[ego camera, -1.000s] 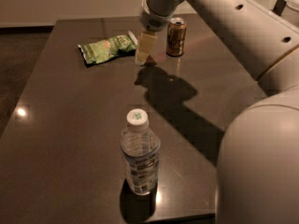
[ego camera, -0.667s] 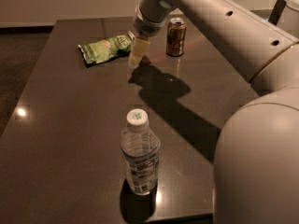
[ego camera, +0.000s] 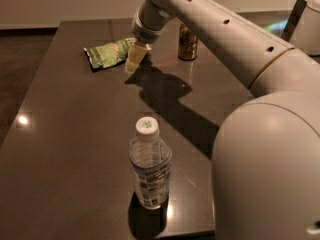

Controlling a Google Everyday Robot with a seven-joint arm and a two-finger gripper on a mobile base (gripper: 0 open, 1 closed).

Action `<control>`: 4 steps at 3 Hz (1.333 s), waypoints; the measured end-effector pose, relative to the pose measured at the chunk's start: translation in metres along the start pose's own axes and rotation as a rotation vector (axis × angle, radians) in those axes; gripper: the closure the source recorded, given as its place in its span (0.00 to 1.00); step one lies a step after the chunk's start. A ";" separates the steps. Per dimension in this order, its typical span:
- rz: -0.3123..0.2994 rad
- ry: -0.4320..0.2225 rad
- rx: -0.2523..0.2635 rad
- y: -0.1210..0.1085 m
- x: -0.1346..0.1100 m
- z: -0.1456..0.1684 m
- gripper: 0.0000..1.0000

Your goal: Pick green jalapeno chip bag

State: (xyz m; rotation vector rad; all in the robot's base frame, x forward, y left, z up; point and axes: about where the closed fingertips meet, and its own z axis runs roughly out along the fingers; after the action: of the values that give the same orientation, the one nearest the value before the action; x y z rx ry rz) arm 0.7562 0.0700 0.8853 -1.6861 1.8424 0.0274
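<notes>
Gripper hovers just beside the green jalapeno chip bag, open or closed unclear; descending here risks nudging the crinkly bag aside, missing the grasp.

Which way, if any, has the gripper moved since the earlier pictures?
Yes. The gripper has shifted left in the view, away from the soda can and toward the green jalapeno chip bag.

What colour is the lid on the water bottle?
The lid is white, camera view; the gripper is beside the chip bag.
</notes>
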 end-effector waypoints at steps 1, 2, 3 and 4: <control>0.058 -0.005 -0.005 -0.007 -0.007 0.009 0.00; 0.142 -0.002 -0.032 -0.011 -0.009 0.016 0.00; 0.217 -0.006 -0.034 -0.012 -0.009 0.018 0.00; 0.297 -0.029 -0.003 -0.010 -0.005 0.022 0.00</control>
State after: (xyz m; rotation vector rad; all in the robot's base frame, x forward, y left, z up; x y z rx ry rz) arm 0.7744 0.0820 0.8734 -1.3924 2.0554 0.1772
